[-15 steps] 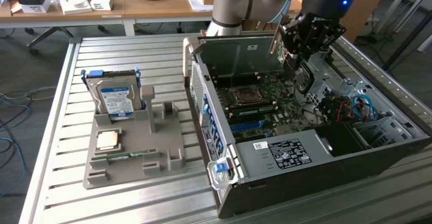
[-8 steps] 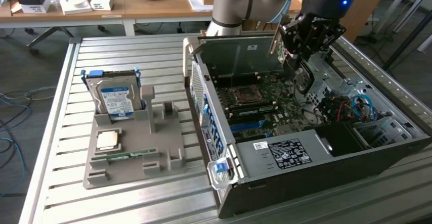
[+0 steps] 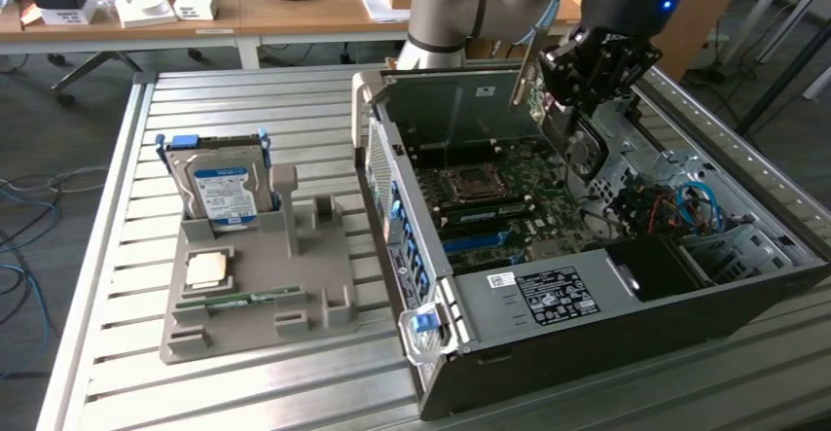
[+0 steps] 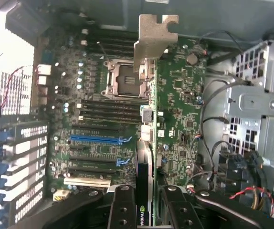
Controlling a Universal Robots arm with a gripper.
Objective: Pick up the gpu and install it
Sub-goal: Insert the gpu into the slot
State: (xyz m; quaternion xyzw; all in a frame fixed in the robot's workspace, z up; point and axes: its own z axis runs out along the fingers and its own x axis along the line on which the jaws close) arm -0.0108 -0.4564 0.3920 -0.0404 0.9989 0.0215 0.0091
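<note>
The gpu [image 4: 145,157] hangs edge-on over the open computer case [image 3: 610,343]. Its silver metal bracket [image 4: 153,38] is at the far end and a green logo sits near my fingers [image 4: 122,205]. My gripper [image 4: 146,193] is shut on the card, one black finger on each broad side. In the exterior view the gripper [image 3: 591,71] hovers above the back part of the case, and the gpu [image 3: 579,144] hangs below it, clear of the motherboard [image 3: 500,193]. A blue expansion slot [image 4: 99,140] lies on the board beside the card's line.
A grey parts holder [image 3: 260,295] on the slatted table at the exterior view's left carries a hard drive [image 3: 224,186], a small chip [image 3: 208,270] and a green memory stick [image 3: 240,300]. Cables [image 3: 688,207] and a drive cage [image 4: 258,105] crowd one side of the case.
</note>
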